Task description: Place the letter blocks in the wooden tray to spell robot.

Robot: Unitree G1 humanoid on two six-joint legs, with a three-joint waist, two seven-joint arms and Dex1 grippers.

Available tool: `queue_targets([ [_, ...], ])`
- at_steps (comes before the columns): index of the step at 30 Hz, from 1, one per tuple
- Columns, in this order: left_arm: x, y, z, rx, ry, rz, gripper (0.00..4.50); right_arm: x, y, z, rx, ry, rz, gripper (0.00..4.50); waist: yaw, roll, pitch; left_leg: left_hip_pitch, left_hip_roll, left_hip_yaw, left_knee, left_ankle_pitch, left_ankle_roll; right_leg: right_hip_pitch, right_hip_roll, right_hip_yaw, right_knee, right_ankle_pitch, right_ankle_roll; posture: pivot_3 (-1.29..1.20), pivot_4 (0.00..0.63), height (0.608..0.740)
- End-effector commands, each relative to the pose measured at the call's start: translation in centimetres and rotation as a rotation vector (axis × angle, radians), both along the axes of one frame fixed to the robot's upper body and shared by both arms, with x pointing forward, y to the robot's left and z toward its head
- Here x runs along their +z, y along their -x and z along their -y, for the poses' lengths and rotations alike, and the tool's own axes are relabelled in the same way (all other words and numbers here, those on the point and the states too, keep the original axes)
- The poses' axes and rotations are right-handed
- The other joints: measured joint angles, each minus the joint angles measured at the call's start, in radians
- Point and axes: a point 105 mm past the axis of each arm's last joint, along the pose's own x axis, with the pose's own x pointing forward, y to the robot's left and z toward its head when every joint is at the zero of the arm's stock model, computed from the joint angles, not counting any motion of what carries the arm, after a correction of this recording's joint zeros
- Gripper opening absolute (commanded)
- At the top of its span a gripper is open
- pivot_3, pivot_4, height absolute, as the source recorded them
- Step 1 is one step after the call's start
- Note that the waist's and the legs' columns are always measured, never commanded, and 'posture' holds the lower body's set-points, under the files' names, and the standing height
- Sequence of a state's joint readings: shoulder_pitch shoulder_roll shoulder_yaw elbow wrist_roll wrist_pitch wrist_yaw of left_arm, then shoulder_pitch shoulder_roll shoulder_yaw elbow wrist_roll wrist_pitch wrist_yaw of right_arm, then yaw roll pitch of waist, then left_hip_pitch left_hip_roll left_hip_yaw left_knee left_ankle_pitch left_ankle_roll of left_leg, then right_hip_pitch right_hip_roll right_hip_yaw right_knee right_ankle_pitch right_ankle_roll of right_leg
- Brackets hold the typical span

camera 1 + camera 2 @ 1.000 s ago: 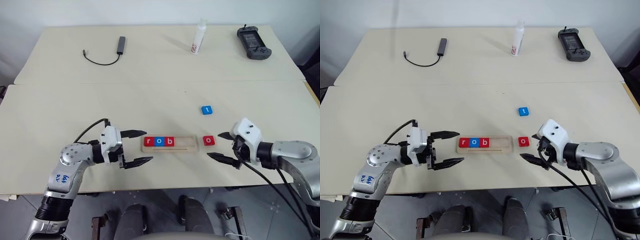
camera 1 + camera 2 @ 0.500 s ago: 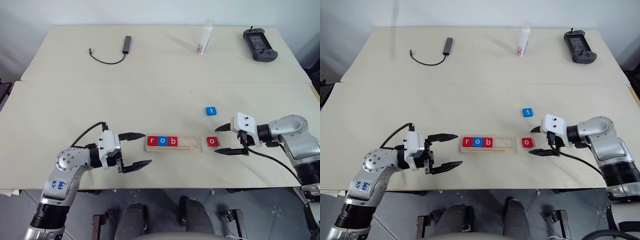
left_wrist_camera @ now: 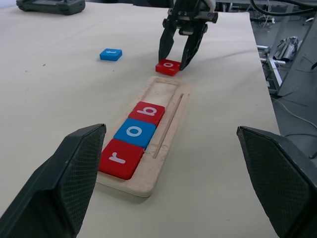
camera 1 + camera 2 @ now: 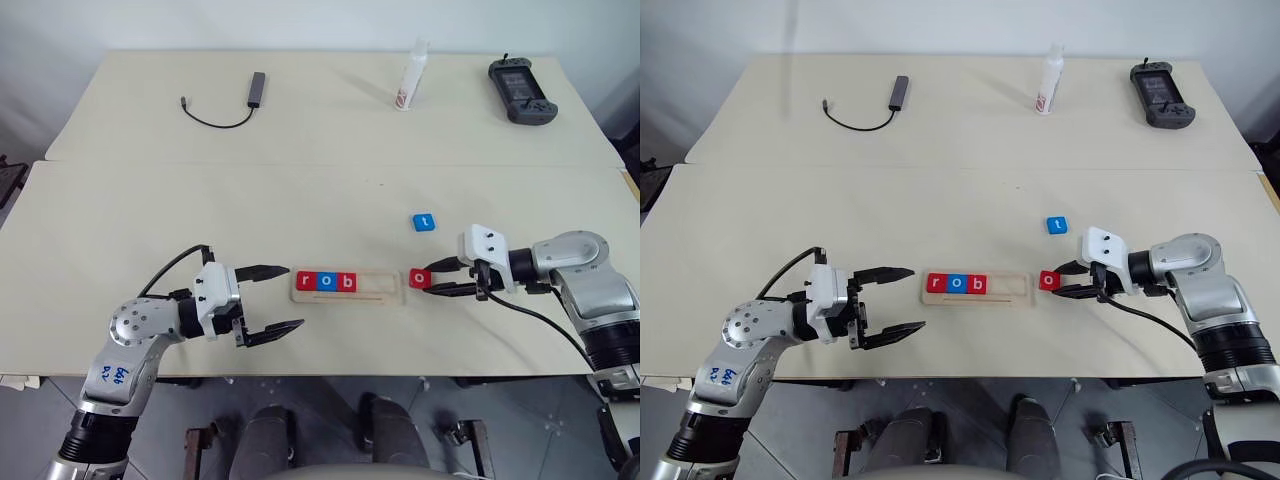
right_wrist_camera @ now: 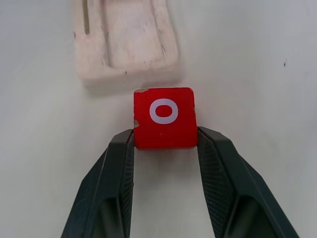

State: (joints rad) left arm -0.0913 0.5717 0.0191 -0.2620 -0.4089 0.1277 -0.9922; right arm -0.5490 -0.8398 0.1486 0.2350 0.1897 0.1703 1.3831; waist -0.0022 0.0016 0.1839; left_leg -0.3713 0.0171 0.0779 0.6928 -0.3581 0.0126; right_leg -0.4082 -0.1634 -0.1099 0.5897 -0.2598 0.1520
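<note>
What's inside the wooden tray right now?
The wooden tray holds three blocks at its left end: red r, blue o, red b. The right part of the slot is bare wood; nothing covers it.

Pale unfinished wood on the wooden tray [image 5: 124,44], grain faintly rough, small dents along the rim. Smooth, slightly glossy look to the red "o" block [image 5: 164,118], one corner chipped. Matt black fingers [image 5: 218,173] with fine cross-hatched texture; matt cream table [image 4: 300,130], lightly speckled.
</note>
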Motion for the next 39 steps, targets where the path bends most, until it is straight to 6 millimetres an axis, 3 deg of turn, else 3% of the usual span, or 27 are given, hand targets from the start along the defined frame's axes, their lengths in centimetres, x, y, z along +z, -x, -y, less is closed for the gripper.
queue_targets([
  [1,0.5,0.0,-0.2,0.004,0.0,0.032,4.5,2.9,0.8,-1.9,0.071,-0.028,-0.004,1.44,0.0,0.0,0.0,0.0,0.0,0.0,0.0,0.0,0.0,0.0,0.0,0.0,0.0,0.0,0.0,0.0,0.15,0.74],
  [7,0.4,0.2,0.1,0.01,0.011,0.029,4.5,2.6,0.8,-6.0,0.126,-0.02,-0.027,1.44,0.0,0.0,0.0,0.0,0.0,0.0,0.0,0.0,-0.001,0.0,0.0,0.0,0.0,0.0,0.0,0.0,0.15,0.74],
  [17,0.3,0.6,-0.2,0.055,0.021,0.031,4.5,0.5,0.1,-6.5,0.114,0.032,-0.029,1.44,0.0,0.0,0.0,-0.001,-0.001,-0.001,0.001,-0.001,0.0,-0.001,0.0,0.0,0.0,0.0,0.0,0.0,0.15,0.74],
  [26,0.4,0.6,-0.1,0.063,0.022,0.034,4.5,1.2,-0.4,-6.5,0.1,0.007,0.02,4.49,0.002,0.0,0.0,-0.001,-0.001,-0.001,0.001,-0.001,0.0,-0.001,0.0,0.0,0.001,0.0,0.0,0.0,0.15,0.74],
  [31,0.4,0.6,-0.2,0.064,0.021,0.034,4.5,2.4,0.5,-5.9,0.094,-0.025,0.008,4.49,0.001,0.0,0.0,-0.001,0.0,-0.001,0.001,-0.001,0.0,-0.001,0.0,0.0,0.001,0.0,0.0,0.0,0.15,0.74],
  [35,0.3,0.5,-0.1,0.061,0.021,0.034,4.5,2.3,0.7,-5.0,0.049,-0.031,-0.005,3.55,0.001,0.0,0.0,-0.001,0.0,-0.001,0.001,-0.001,0.0,-0.001,0.0,0.0,0.001,0.0,0.0,0.0,0.15,0.74],
  [39,0.4,0.3,-0.1,0.057,0.022,0.036,4.5,1.6,0.7,-4.5,0.037,-0.015,-0.021,2.18,0.0,0.0,0.0,-0.001,0.0,-0.001,0.001,-0.001,0.0,-0.001,0.0,0.0,0.001,0.0,0.0,0.0,0.15,0.74],
])
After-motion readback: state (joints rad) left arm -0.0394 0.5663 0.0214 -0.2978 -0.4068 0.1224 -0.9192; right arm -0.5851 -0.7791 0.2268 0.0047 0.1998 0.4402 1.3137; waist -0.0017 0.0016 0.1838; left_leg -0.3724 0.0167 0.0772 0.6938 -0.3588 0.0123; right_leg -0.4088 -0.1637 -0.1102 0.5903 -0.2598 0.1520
